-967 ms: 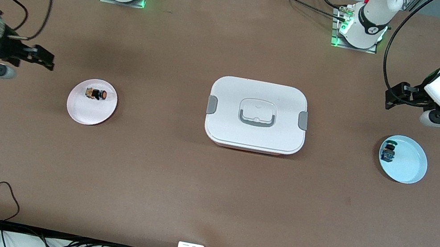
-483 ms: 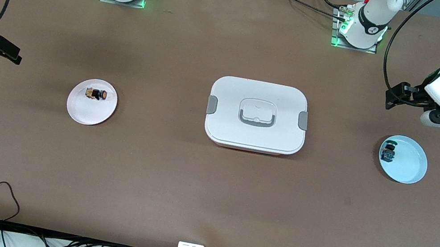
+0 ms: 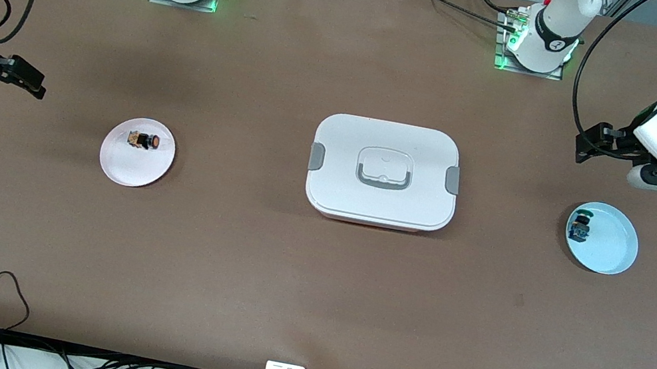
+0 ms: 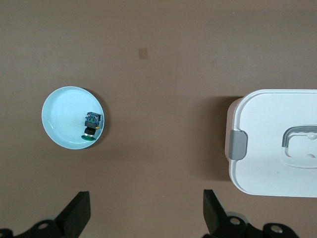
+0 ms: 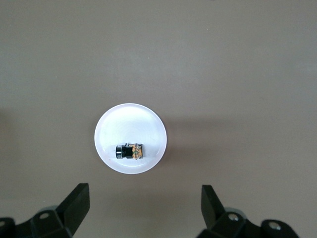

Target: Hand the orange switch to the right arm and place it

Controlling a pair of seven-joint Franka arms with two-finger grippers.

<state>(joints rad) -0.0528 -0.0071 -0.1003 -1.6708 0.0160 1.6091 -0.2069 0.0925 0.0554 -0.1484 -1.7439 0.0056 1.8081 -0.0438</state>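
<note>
orange switch (image 3: 145,141) on pink plate (image 3: 134,172); right gripper (image 5: 143,208) and left gripper (image 4: 146,215) spread wide, empty.

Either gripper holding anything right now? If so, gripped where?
Nothing is held. The left gripper and right gripper are both open and empty. The orange switch lies on the white plate, untouched.

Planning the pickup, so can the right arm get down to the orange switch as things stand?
Probably yes. The orange switch lies uncovered on its white plate, the right gripper hangs over bare table beside the plate with jaws open, and nothing stands between them.
</note>
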